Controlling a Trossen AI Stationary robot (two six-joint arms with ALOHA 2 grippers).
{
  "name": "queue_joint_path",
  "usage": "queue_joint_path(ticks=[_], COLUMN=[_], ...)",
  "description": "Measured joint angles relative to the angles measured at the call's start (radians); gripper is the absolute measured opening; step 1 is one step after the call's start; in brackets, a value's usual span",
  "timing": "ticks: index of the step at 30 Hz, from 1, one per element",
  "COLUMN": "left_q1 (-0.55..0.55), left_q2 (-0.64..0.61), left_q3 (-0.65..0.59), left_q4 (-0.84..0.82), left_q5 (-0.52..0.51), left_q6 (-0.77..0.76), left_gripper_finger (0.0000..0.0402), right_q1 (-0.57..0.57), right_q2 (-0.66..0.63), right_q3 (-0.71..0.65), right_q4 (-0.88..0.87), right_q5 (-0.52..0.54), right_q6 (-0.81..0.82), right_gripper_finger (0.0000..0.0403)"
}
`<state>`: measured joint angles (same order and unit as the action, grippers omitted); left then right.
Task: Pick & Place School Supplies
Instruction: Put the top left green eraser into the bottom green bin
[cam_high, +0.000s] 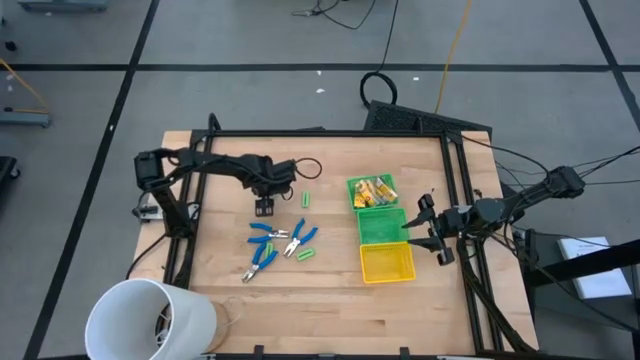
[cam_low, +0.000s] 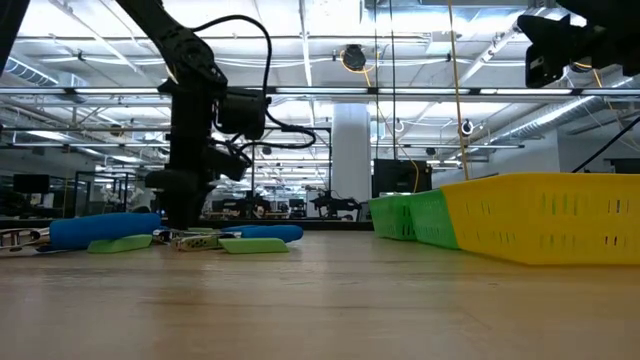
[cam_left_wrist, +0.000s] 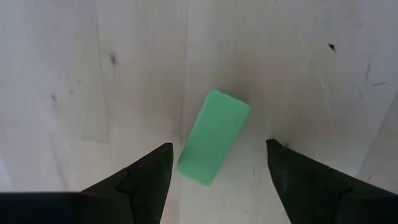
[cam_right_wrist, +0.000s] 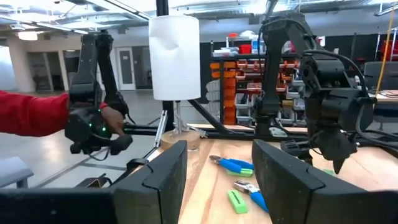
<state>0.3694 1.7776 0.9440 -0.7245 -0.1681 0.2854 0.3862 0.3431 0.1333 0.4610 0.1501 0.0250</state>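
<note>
My left gripper (cam_high: 265, 207) points down over the table's left part, open. In the left wrist view its fingers (cam_left_wrist: 214, 171) stand on either side of a short bright-green piece (cam_left_wrist: 213, 137) that lies flat on the wood, apart from both. More green pieces (cam_high: 305, 200) (cam_high: 305, 254) and blue-handled pliers (cam_high: 265, 233) (cam_high: 296, 241) (cam_high: 261, 259) lie scattered nearby. Yellow-tan wrapped blocks (cam_high: 372, 188) sit in the far green bin. My right gripper (cam_high: 432, 234) hovers open to the right of the bins, touching nothing.
Three bins stand in a row right of centre: the far green bin (cam_high: 352, 197), a middle green bin (cam_high: 382, 226) and a near yellow bin (cam_high: 386, 263). A large white lamp stands at the near left corner. A person's red sleeve (cam_right_wrist: 31, 118) shows beyond the table.
</note>
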Motion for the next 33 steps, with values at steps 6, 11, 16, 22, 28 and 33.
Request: queue_joint_path(ticks=[6, 11, 16, 22, 28, 33], left_q1=[0.007, 0.002, 0.001, -0.001, -0.009, -0.042], left_q2=[-0.008, -0.015, -0.015, -0.016, -0.016, -0.016], left_q3=[-0.004, -0.008, -0.01, -0.012, -0.012, -0.011], left_q4=[-0.024, -0.036, -0.025, 0.017, 0.022, 0.043], left_q5=[0.089, 0.12, 0.137, 0.106, 0.093, 0.024], left_q6=[-0.093, -0.123, -0.119, -0.225, -0.235, -0.19], left_gripper_finger=[0.0256, 0.0209, 0.0148, 0.01, 0.0107, 0.0099], right_q1=[0.0, 0.0, 0.0, 0.0, 0.0, 0.0], right_q2=[0.0, 0.0, 0.0, 0.0, 0.0, 0.0], right_q3=[0.0, 0.0, 0.0, 0.0, 0.0, 0.0], right_q4=[-0.001, -0.001, -0.002, -0.008, -0.01, -0.01], right_q5=[0.003, 0.003, 0.003, 0.004, 0.004, 0.005], right_q6=[0.001, 0.002, 0.016, 0.016, 0.016, 0.04], right_gripper_finger=[0.0171, 0.0171, 0.0171, 0.0171, 0.0171, 0.0171])
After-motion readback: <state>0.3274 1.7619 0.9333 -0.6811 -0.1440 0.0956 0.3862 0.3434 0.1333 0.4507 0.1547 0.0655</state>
